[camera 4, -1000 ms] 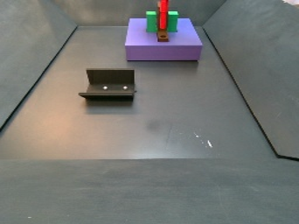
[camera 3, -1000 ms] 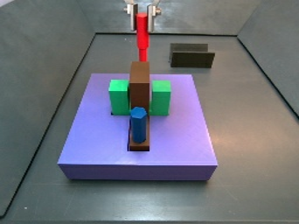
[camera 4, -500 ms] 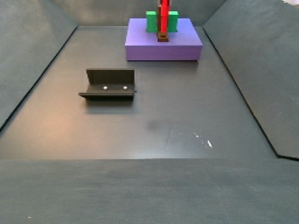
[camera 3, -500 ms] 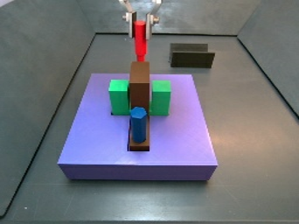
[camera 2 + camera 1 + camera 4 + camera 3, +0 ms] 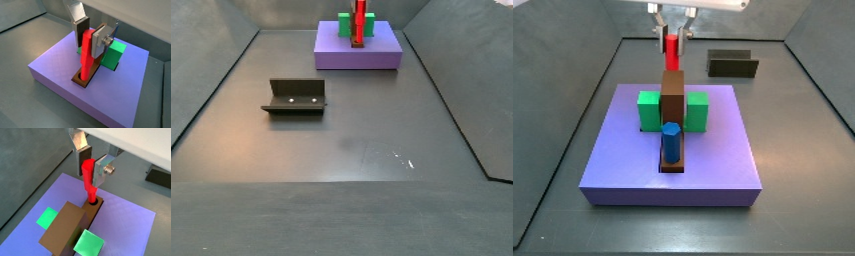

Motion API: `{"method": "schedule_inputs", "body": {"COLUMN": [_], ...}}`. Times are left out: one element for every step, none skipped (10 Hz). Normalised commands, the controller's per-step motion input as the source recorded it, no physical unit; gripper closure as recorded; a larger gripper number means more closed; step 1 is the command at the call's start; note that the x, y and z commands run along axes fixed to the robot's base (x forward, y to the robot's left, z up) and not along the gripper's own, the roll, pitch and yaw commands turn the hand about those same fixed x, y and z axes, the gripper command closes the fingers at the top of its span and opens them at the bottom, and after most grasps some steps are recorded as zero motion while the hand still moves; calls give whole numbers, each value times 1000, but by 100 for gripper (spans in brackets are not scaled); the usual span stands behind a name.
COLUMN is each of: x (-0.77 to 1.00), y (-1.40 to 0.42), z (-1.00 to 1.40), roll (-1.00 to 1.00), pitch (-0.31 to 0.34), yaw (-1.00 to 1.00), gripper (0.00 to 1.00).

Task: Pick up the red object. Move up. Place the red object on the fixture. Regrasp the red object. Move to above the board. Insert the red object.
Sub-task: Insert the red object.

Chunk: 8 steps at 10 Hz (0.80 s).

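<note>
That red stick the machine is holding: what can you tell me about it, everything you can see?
The red object is a slim, smooth, bright red peg, plastic-looking. It stands upright. The tool grips its upper part between two silver fingers. Its lower end is just above a dark slot at the end of the brown bar on the purple board, beside the green blocks.

This was a bare robot test cell rather than a home or shop: a plain grey floor (image 5: 358, 150) boxed in by grey walls, with only purpose-made pieces on it. The lavender board (image 5: 673, 160) in the middle of a side view carried green blocks (image 5: 649, 110), a brown bar (image 5: 673, 95) and a blue peg (image 5: 671, 140), while the dark fixture (image 5: 295, 96) stood at the upper right. The gripper (image 5: 672, 30) hung at the upper middle, clamped on the red object (image 5: 672, 50).
</note>
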Motion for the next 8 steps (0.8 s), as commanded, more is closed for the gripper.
{"method": "schedule_inputs", "body": {"x": [31,100,131,143,109,60,9,0], "y": [0,0,0,0,-9,-26,-49,-60], "z": [-197,-189,-189,-174,-186,-174,-143,-123], "roll": [3,3,13,16,13,10,6,10], "pitch": [0,0,0,0,0,0,0,0], "yaw": [60,97,120,129,111,91,63,57], "gripper": [100,100,100,100,100,100,100,100]}}
